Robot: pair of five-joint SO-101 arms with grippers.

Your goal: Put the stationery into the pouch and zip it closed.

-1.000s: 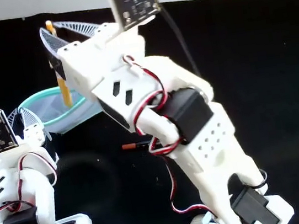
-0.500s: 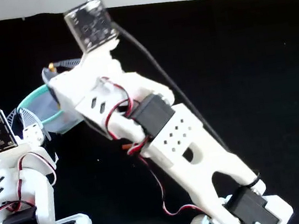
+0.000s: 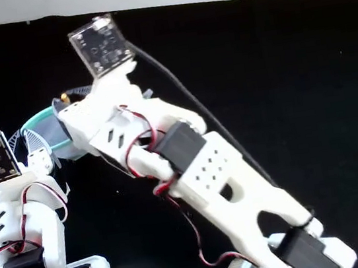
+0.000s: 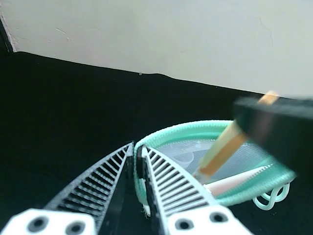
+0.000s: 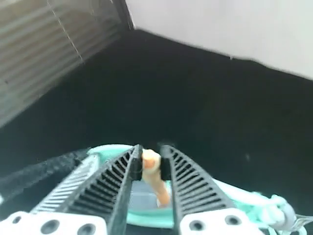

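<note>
Right wrist view: the right gripper (image 5: 150, 155) clamps an orange pencil (image 5: 157, 183), tip inside the open teal pouch (image 5: 230, 192) — arm stretched diagonally across the table (image 3: 304, 76). The left gripper (image 4: 138, 149) pinches the pouch's rim.

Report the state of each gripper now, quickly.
Left gripper: shut on the rim of the pouch.
Right gripper: shut on the pencil.

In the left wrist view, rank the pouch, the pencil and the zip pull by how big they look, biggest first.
1. pouch
2. pencil, counting only the part that shows; part of its middle is covered
3. zip pull, clearly the smallest
</note>
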